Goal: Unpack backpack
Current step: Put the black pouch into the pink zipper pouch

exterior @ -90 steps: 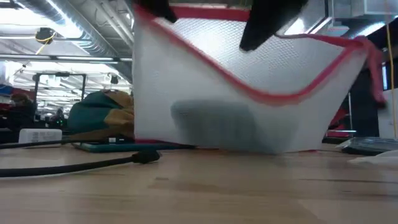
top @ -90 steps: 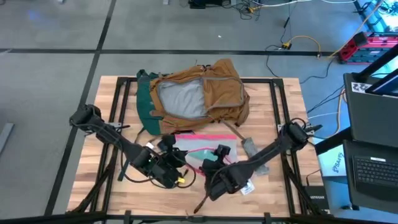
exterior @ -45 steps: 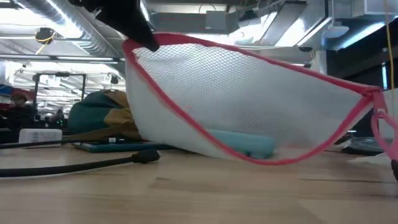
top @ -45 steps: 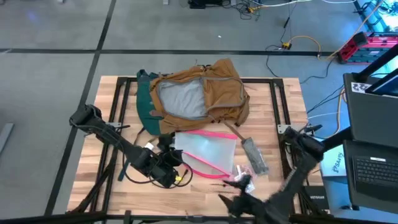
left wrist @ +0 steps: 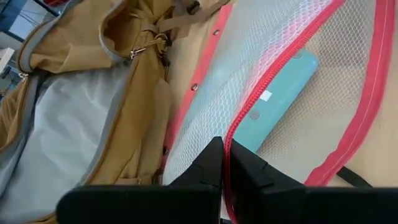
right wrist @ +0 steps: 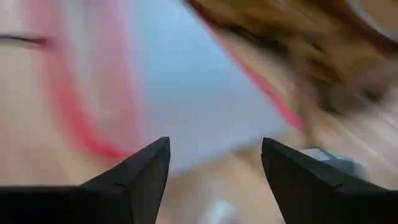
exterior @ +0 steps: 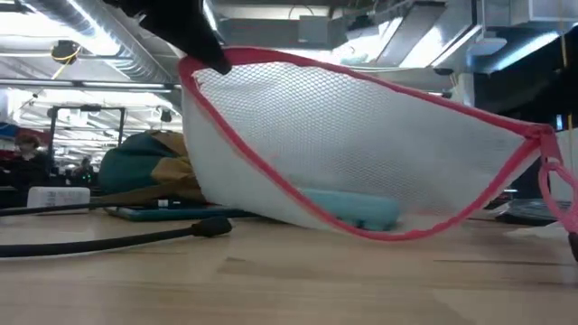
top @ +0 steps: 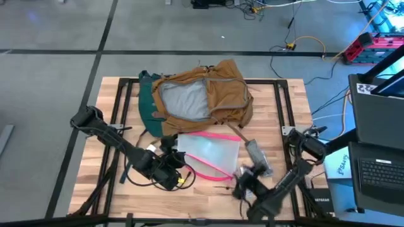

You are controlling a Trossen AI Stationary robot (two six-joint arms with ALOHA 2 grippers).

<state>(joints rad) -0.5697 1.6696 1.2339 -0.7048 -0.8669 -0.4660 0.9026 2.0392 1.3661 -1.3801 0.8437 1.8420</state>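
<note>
Your large soft tan-brown fabric backpack (top: 202, 98) with dark teal-green back panel and straps lies flat at the far edge of the wooden tabletop (top: 101, 164), near the middle, with its main compartment unzipped and the grey lining facing up. Touching its near side sits a clear mesh zip pouch (top: 207, 154) edged in pink, roughly at the centre of the tabletop. From table height you see one corner of the pouch raised into the air while the rest sags down to the wood, and a flat turquoise rectangular object (exterior: 348, 209) rests inside it at the bottom. Your left gripper (top: 172, 151) is at that raised corner, toward the near-left part of the tabletop; its wrist camera shows the two dark fingers (left wrist: 205, 171) pressed together on the pink zip edge, so the pouch is firmly pinched. Your right gripper (top: 243, 183) is near the near edge, just beside the pouch's right corner, with its fingers (right wrist: 140, 177) spread wide and nothing between them. A small grey oblong item (top: 257, 156) lies on the wood just right of the pouch.
</note>
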